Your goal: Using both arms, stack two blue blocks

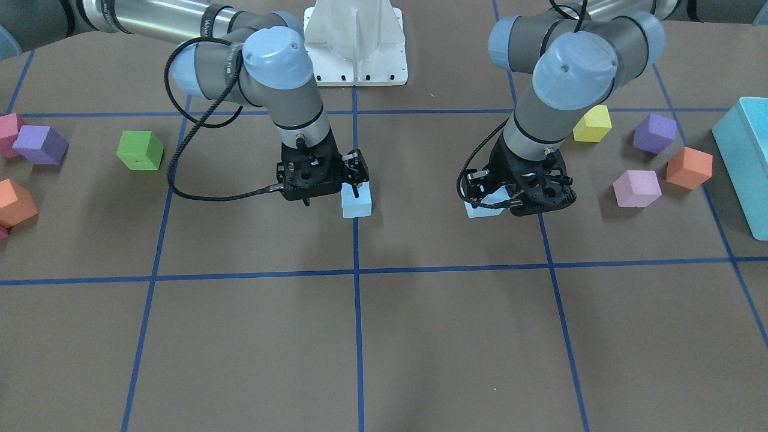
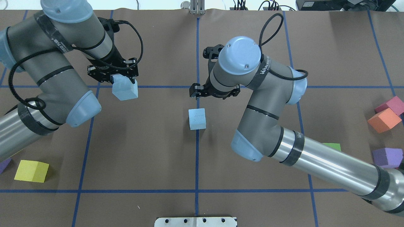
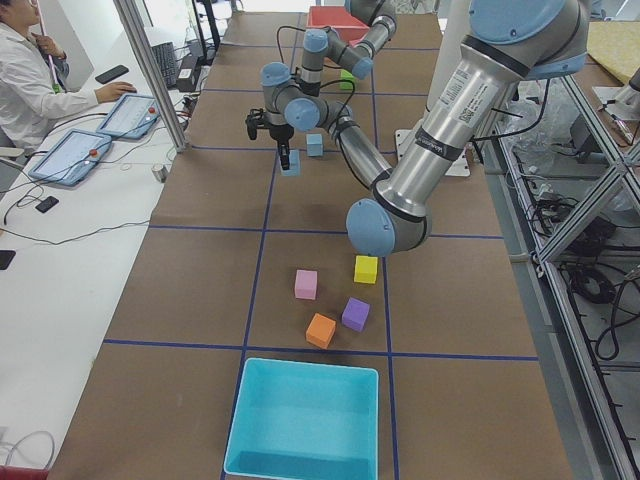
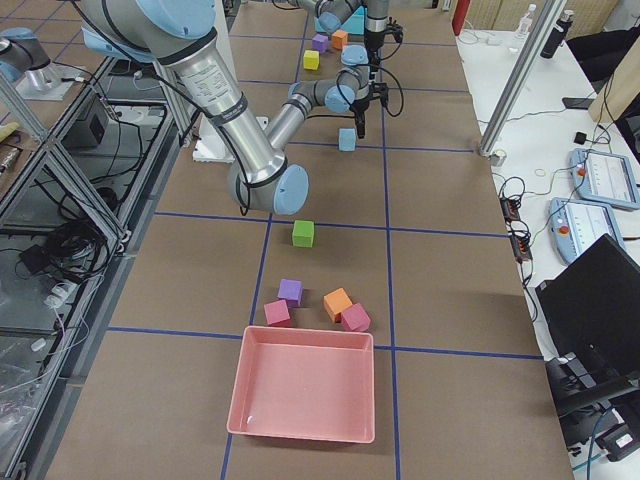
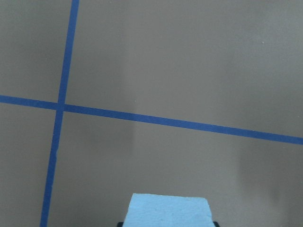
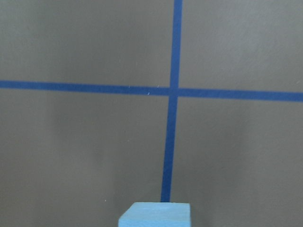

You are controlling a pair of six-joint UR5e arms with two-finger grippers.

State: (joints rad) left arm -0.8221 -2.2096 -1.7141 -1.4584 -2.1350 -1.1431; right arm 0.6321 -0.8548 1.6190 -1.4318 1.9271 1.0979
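**Status.** The left gripper (image 2: 119,78) pinches one blue block, the held block (image 2: 125,89), clear of the table (image 2: 142,151). In the overhead view this block reads larger than its twin and is turned off the grid. The base block (image 2: 197,119) rests on the table, on the centre tape line (image 2: 197,164), well apart from the held block. The right gripper (image 1: 332,193) hangs over the base block's operator-side edge. Its jaws look spread, with nothing between them. In the front view one of its fingers (image 1: 357,180) overlaps the block's top, and we cannot tell whether it touches.

**Step in hand, as we judge it.** We carry the held block across and set it on the base block.

**Procedure.**
1. We clear the right gripper from above the base block, moving straight up so that no finger drags the foam off the line.
2. We traverse at the present height and descend only once the held block is over the base block.
3. We rotate the left wrist until the held block's edges run parallel to those of the base block.
4. We lower slowly and stop at first contact. Foam yields, so pressing further would likely mask a misalignment or tip the base block.
5. We spread the jaws fully before lifting away vertically, because a light cube may cling to one pad and follow it.

**Check.** In the overhead view, the upper block's outline should cover the lower block's outline.
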